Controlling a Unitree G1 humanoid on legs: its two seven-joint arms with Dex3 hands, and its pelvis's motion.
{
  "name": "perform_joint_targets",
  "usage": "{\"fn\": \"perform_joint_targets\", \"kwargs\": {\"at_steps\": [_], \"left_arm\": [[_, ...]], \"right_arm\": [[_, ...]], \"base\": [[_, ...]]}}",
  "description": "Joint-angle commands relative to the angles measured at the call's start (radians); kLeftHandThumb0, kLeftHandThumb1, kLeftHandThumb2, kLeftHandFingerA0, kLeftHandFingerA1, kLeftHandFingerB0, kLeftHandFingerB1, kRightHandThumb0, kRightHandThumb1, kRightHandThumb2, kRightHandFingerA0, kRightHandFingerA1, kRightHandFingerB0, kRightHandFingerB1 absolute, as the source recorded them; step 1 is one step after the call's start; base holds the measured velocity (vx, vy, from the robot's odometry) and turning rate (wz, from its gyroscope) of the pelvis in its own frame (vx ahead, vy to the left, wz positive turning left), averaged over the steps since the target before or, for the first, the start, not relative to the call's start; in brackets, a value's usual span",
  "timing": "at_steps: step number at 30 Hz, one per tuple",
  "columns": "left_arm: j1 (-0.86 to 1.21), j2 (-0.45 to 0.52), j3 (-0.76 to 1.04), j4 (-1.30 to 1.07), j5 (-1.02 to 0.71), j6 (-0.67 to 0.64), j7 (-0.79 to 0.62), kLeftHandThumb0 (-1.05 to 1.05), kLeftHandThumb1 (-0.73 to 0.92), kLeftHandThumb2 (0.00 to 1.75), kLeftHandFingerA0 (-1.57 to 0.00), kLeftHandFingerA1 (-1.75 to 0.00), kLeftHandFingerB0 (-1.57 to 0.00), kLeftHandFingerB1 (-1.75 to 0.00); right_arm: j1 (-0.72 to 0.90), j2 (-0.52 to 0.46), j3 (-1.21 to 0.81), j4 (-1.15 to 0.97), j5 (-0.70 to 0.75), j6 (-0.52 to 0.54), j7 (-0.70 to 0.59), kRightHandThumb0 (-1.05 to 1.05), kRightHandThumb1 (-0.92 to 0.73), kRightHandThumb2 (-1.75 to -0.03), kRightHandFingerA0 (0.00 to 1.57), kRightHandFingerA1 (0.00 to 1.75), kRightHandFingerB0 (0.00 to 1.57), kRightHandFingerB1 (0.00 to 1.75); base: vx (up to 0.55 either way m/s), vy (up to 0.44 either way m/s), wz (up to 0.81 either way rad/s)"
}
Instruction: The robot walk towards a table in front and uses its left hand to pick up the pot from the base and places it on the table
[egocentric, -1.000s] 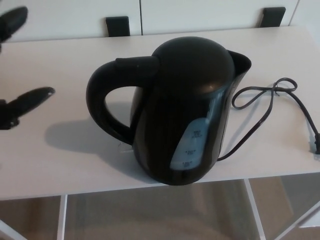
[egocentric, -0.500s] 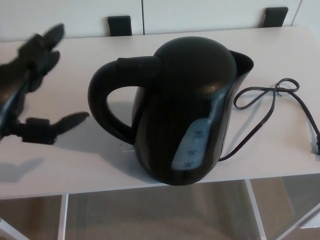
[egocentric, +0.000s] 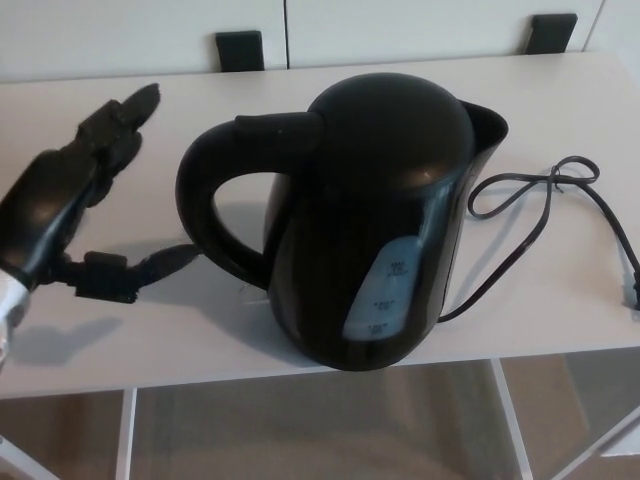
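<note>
Hovering left hand (egocentric: 62, 205), fingers (egocentric: 120, 122) spread empty, just beside pot (egocentric: 375, 220) handle, near table (egocentric: 150, 345) front edge

A dark power cord (egocentric: 553, 180) lies looped at 3 o'clock, one black bracket (egocentric: 237, 50) sits at 11 o'clock, a second bracket (egocentric: 548, 32) at 2 o'clock, both against white panels (egocentric: 400, 30) at 12 o'clock.

Black pot (egocentric: 330, 260), kettle shape, glossy, rounded body. Standing upright near front edge of pale table (egocentric: 560, 90), about mid-width. Domed lid (egocentric: 390, 125) closed. Big loop handle (egocentric: 192, 195) turned to picture left, spout (egocentric: 487, 122) to right. Pale water-level window (egocentric: 388, 292) low on front wall, small marks on it, not readable.
</note>
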Motion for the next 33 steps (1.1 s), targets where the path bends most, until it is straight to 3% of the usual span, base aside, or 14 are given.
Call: {"fn": "perform_joint_targets", "kwargs": {"at_steps": [1, 2, 3, 4, 5, 6, 12, 14, 15, 17, 20, 30, 31, 33], "left_arm": [[-0.005, -0.044, -0.030, -0.037, 0.121, 0.053, 0.069, -0.64, 0.42, 0.70, -0.11, -0.38, -0.06, -0.26], [-0.007, -0.053, -0.034, -0.037, 0.137, 0.052, 0.079, -0.64, 0.42, 0.70, -0.11, -0.38, -0.06, -0.26], [-0.011, -0.070, -0.041, -0.036, 0.154, 0.054, 0.096, -0.31, 0.29, 0.86, 0.00, -0.47, 0.00, -0.48], [-0.014, -0.081, -0.046, -0.036, 0.165, 0.055, 0.108, -0.31, 0.29, 0.86, 0.00, -0.47, 0.00, -0.48], [-0.018, -0.103, -0.052, -0.035, 0.182, 0.057, 0.128, -0.59, 0.42, 0.67, -0.19, -0.40, -0.09, -0.31], [-0.021, -0.123, -0.057, -0.035, 0.196, 0.060, 0.144, -0.57, 0.42, 0.66, -0.20, -0.40, -0.08, -0.33], [-0.040, -0.196, -0.090, -0.033, 0.266, 0.082, 0.190, -0.58, 0.43, 0.68, -0.22, -0.41, -0.09, -0.34], [-0.045, -0.218, -0.092, -0.027, 0.280, 0.075, 0.198, -0.58, 0.43, 0.68, -0.22, -0.41, -0.10, -0.34], [-0.047, -0.230, -0.094, -0.025, 0.283, 0.074, 0.204, -0.55, 0.42, 0.67, -0.23, -0.42, -0.11, -0.34], [-0.049, -0.258, -0.097, -0.021, 0.296, 0.072, 0.217, -0.55, 0.42, 0.67, -0.23, -0.42, -0.12, -0.35], [-0.052, -0.285, -0.098, -0.013, 0.312, 0.061, 0.230, -0.54, 0.42, 0.67, -0.24, -0.42, -0.12, -0.35], [-0.061, -0.321, -0.090, 0.006, 0.363, 0.056, 0.258, -0.50, 0.42, 0.66, -0.27, -0.43, -0.14, -0.36], [-0.062, -0.318, -0.087, 0.012, 0.365, 0.050, 0.257, -0.50, 0.43, 0.67, -0.27, -0.44, -0.14, -0.36], [-0.063, -0.318, -0.078, 0.024, 0.368, 0.037, 0.259, -0.51, 0.43, 0.67, -0.28, -0.44, -0.15, -0.36]], "right_arm": [[0.005, -0.011, 0.000, -0.006, -0.011, 0.007, -0.012, -0.66, -0.27, -0.84, 0.74, 0.82, 0.53, 0.72], [0.004, -0.011, 0.001, -0.006, -0.012, 0.007, -0.014, -0.66, -0.27, -0.84, 0.74, 0.82, 0.53, 0.72], [0.003, -0.010, -0.002, -0.005, -0.009, 0.007, -0.010, -0.62, -0.36, -0.67, 0.75, 0.81, 0.55, 0.71], [0.003, -0.009, -0.004, -0.004, -0.006, 0.006, -0.007, -0.62, -0.36, -0.67, 0.75, 0.81, 0.55, 0.71], [0.002, -0.008, -0.005, -0.005, -0.005, 0.007, -0.006, -0.62, -0.36, -0.67, 0.75, 0.81, 0.54, 0.70], [0.001, -0.008, -0.004, -0.007, -0.006, 0.009, -0.007, -0.64, -0.26, -0.84, 0.74, 0.82, 0.53, 0.72], [-0.004, -0.009, -0.004, -0.011, -0.009, 0.011, -0.003, -0.64, -0.36, -0.66, 0.76, 0.82, 0.54, 0.71], [-0.006, -0.008, -0.001, -0.017, -0.012, 0.011, -0.002, -0.65, -0.26, -0.84, 0.74, 0.83, 0.53, 0.73], [-0.003, -0.008, -0.002, -0.022, -0.011, 0.013, -0.002, -0.63, -0.37, -0.65, 0.75, 0.80, 0.55, 0.70], [0.001, -0.006, -0.005, -0.032, -0.007, 0.017, 0.001, -0.64, -0.37, -0.65, 0.74, 0.81, 0.55, 0.70], [0.006, -0.007, -0.009, -0.047, -0.004, 0.021, 0.005, -0.65, -0.25, -0.83, 0.73, 0.82, 0.54, 0.72], [0.009, -0.011, -0.005, -0.068, -0.016, 0.030, -0.004, -0.66, -0.27, -0.84, 0.73, 0.81, 0.53, 0.71], [0.010, -0.011, -0.005, -0.068, -0.016, 0.026, -0.003, -0.64, -0.37, -0.67, 0.73, 0.79, 0.52, 0.70], [0.010, -0.012, -0.002, -0.068, -0.020, 0.030, -0.006, -0.64, -0.36, -0.66, 0.74, 0.78, 0.52, 0.68]], "base": [[0.00, 0.000, 0.00], [0.00, 0.000, 0.00], [0.00, 0.000, 0.00], [0.00, 0.000, 0.00], [0.00, 0.000, 0.00], [0.00, 0.000, 0.00], [0.00, 0.000, 0.00], [0.00, 0.000, 0.00], [0.00, 0.000, 0.00], [0.00, 0.000, 0.00], [0.00, 0.000, 0.00], [0.00, 0.000, 0.00], [0.00, 0.000, 0.00], [0.00, 0.000, 0.00]]}}
